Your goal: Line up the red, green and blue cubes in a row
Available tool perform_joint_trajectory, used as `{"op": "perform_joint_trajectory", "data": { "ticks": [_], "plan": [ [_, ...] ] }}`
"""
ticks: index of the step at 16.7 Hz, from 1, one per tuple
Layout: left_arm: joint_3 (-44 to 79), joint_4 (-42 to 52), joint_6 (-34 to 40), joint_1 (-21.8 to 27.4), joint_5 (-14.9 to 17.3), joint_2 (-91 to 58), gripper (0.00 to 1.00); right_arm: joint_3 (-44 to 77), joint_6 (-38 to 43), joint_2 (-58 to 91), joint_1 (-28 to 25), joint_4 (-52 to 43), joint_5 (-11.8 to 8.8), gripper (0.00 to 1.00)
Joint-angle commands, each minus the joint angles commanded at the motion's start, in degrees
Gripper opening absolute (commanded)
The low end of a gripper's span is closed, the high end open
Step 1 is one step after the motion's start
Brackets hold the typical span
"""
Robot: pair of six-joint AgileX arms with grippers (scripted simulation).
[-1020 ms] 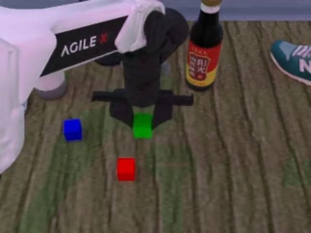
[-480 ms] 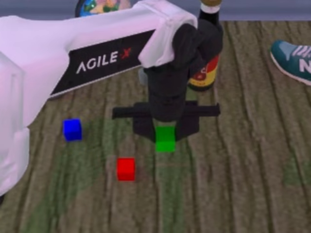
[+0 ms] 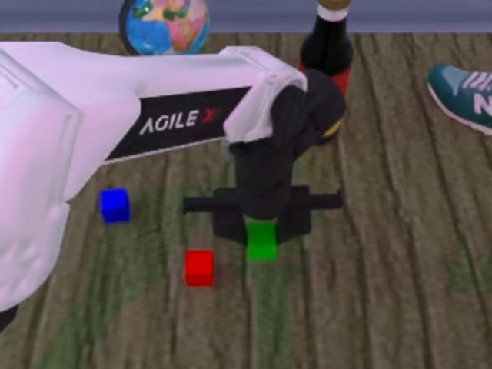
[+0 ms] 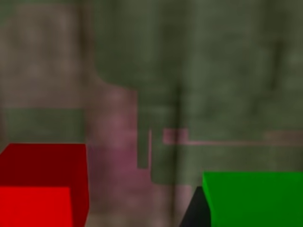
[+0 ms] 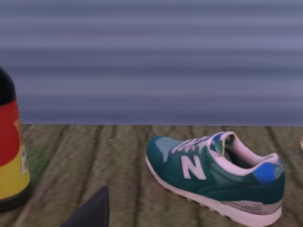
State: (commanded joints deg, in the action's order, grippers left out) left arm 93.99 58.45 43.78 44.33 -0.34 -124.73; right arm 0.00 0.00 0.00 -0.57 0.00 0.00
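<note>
My left gripper (image 3: 261,231) is shut on the green cube (image 3: 261,240), holding it near the middle of the table, a short way right of and slightly behind the red cube (image 3: 199,267). The blue cube (image 3: 114,205) sits apart at the left. The left wrist view shows the green cube (image 4: 253,198) against one dark finger (image 4: 195,213), with the red cube (image 4: 42,187) off to its side on the table. My right gripper (image 5: 92,213) is out of the top view, parked facing the shoe.
A dark sauce bottle (image 3: 327,46) stands behind the left gripper, partly hidden by the arm. A globe (image 3: 164,23) is at the back left. A teal shoe (image 3: 461,88) lies at the back right. The wooden table (image 3: 384,292) carries them all.
My left gripper has carried the green cube to the right and toward the front, closer to the red cube's row. The red and blue cubes have stayed put.
</note>
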Motion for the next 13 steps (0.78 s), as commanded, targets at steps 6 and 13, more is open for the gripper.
{"op": "perform_joint_trajectory", "data": {
  "ticks": [6,13],
  "plan": [
    [-3.0,-3.9,0.0,0.2,0.0,-1.0,0.00,0.0,0.0,0.0,0.0,0.0,0.0,1.00],
    [-3.0,-3.9,0.0,0.2,0.0,-1.0,0.45,0.0,0.0,0.0,0.0,0.0,0.0,1.00]
  ]
}}
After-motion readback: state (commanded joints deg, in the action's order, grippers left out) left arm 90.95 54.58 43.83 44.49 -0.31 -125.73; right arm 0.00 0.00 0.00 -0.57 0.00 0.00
